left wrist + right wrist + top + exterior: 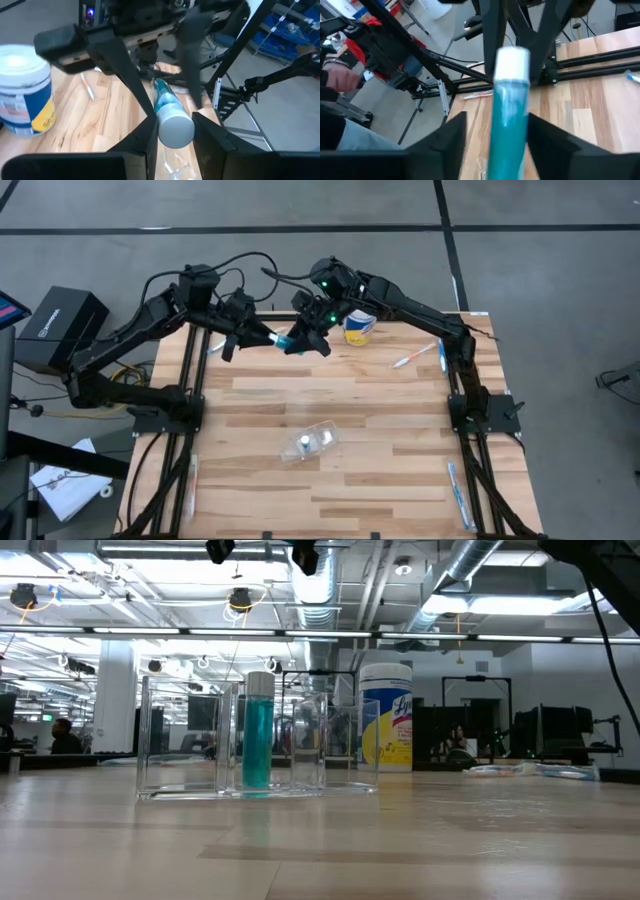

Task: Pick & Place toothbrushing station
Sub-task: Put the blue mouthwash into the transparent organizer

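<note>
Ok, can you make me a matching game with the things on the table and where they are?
Things:
1. teal tube
2. wipes tub
3. toothbrush
4. clear organizer

Places:
A. middle of the table
B. lying flat near the right arm
C. up between the left gripper and right gripper
D. standing upright at the table's edge

Pairs: 1-C, 2-D, 3-B, 4-A

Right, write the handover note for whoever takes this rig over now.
Left gripper: fingers shut on the teal tube's white-capped end, held in the air at the table's far edge.
Right gripper: fingers around the same tube's other end; opening.
Clear organizer: mid-table, another teal tube standing in it.
Toothbrush lies on the table's right side, wipes canister at the far edge.
Left: hand over the tube, place it and the toothbrush.
</note>
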